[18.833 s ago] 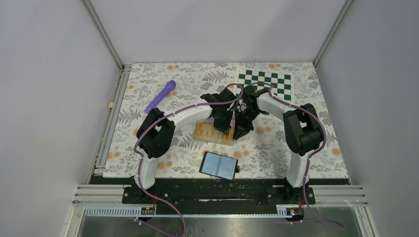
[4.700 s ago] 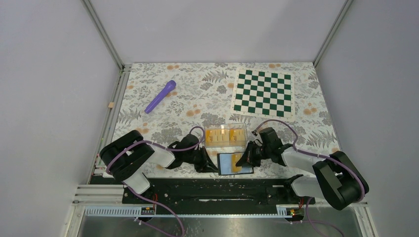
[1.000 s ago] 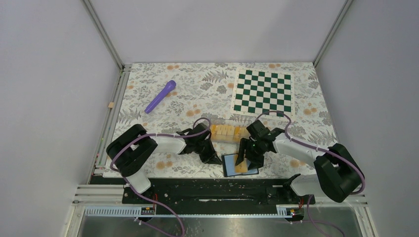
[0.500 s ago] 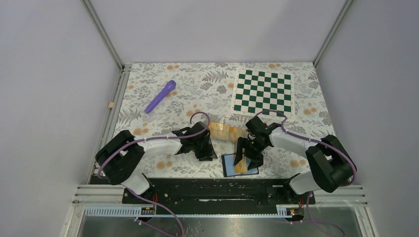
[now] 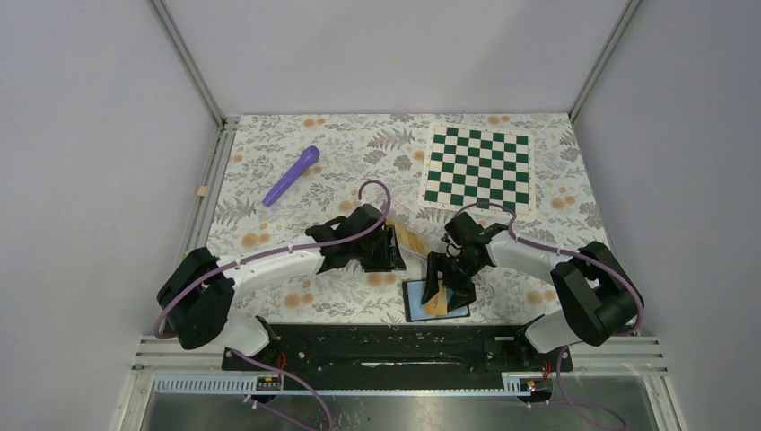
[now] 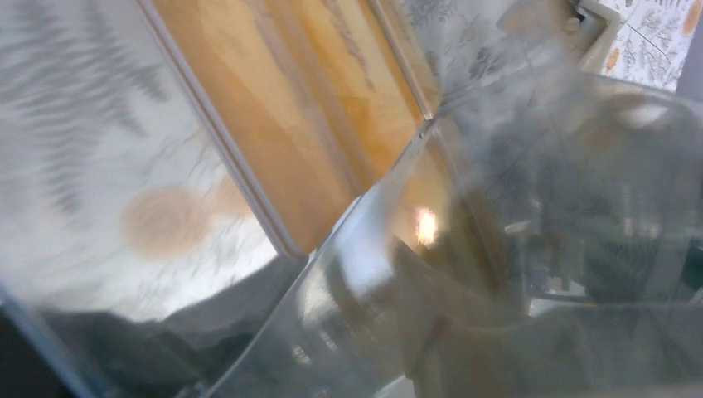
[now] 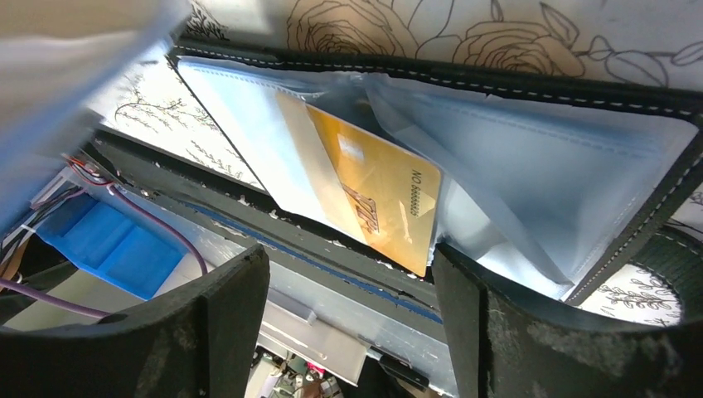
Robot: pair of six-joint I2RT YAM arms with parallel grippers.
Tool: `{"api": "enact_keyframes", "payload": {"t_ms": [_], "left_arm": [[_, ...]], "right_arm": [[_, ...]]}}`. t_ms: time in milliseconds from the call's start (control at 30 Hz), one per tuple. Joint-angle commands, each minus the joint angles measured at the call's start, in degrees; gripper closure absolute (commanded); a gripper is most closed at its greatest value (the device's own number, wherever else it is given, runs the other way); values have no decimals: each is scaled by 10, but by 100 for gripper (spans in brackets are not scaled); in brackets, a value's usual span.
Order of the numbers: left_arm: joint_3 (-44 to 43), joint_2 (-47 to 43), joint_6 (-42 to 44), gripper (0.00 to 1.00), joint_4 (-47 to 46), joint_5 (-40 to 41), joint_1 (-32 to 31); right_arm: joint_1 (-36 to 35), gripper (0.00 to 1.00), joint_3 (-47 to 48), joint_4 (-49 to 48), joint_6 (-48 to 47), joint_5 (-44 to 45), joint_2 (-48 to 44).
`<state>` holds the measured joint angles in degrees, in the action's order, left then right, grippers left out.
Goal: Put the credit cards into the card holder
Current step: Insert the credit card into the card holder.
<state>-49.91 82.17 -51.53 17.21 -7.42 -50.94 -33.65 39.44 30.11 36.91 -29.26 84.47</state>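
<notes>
While the right jaws hang wide open and empty over the black card holder (image 7: pixel 539 149) at the worktop's (image 5: pixel 359 144) near edge, one gold credit card (image 7: pixel 377 195) sits part-tucked in its lining. Other cards (image 6: pixel 265 116) in clear box (image 6: pixel 365 274); left jaws' state unclear.

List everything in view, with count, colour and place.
tablecloth: one, white floral, covers the table
chequered mat: one, green and white, far right
pen-shaped object: one, purple, far left
clear box: one, transparent, centre
credit cards: several, orange-yellow, in the clear box; one more tucked in the card holder
card holder: one, black with blue-grey lining, open, near edge
left gripper: at the clear box, jaws unclear
right gripper: open, over the card holder
</notes>
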Motion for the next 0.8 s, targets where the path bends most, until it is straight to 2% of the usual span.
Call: {"api": "enact_keyframes", "payload": {"t_ms": [0, 500, 767], "left_arm": [[-4, 24, 18, 58, 2, -7, -7], [114, 14, -41, 59, -24, -9, -7], [118, 26, -44, 61, -81, -39, -8]], "right_arm": [[-10, 21, 6, -36, -51, 14, -10], [-10, 21, 26, -4, -67, 33, -35], [-10, 26, 18, -2, -75, 71, -51]]}}
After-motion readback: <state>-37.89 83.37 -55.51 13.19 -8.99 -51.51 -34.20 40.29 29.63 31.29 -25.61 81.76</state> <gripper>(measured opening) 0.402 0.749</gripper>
